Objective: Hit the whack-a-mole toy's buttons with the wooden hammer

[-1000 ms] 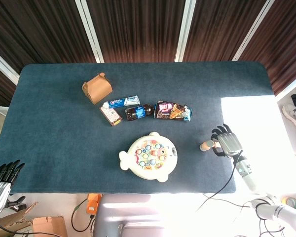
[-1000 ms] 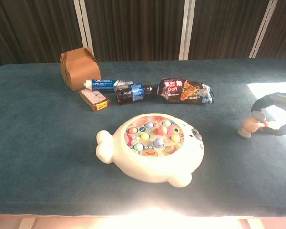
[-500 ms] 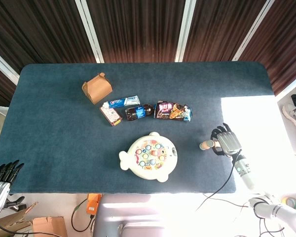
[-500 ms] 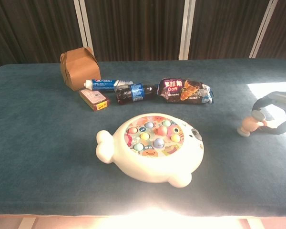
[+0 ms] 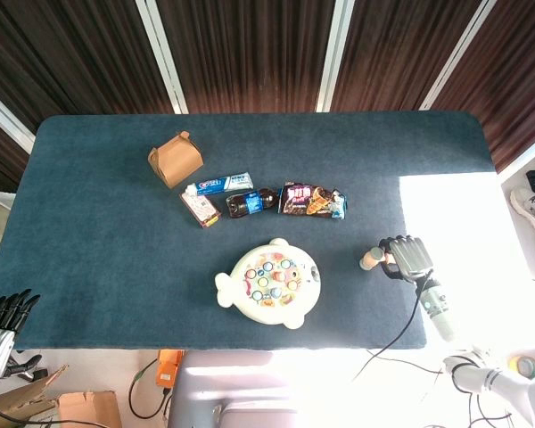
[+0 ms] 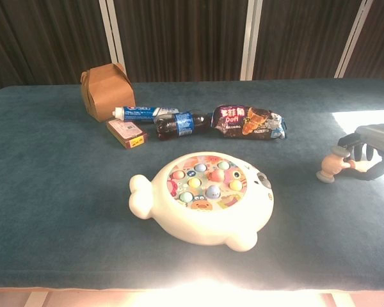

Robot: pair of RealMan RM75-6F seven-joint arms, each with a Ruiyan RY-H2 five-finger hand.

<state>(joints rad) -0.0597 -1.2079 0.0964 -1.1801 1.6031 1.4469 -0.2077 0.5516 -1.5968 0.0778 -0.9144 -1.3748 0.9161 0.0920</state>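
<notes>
The whack-a-mole toy (image 5: 269, 282) (image 6: 201, 198) is a cream fish-shaped base with several coloured buttons, lying at the table's front middle. The wooden hammer (image 5: 371, 259) (image 6: 328, 167) is to its right, head pointing toward the toy. My right hand (image 5: 408, 258) (image 6: 371, 148) grips its handle, fingers curled around it; the handle is mostly hidden inside the hand. My left hand (image 5: 4, 312) hangs off the table's front left corner, fingers apart and holding nothing; the chest view does not show it.
Behind the toy lie a brown paper box (image 5: 175, 160), a toothpaste tube (image 5: 219, 185), a small carton (image 5: 201, 209), a dark bottle (image 5: 251, 201) and a snack bag (image 5: 312, 201). Bright sunlight washes out the table's right end (image 5: 455, 223).
The right hand's fingers have curled in around the hammer handle, and hand and hammer have barely shifted. The left hand has barely moved.
</notes>
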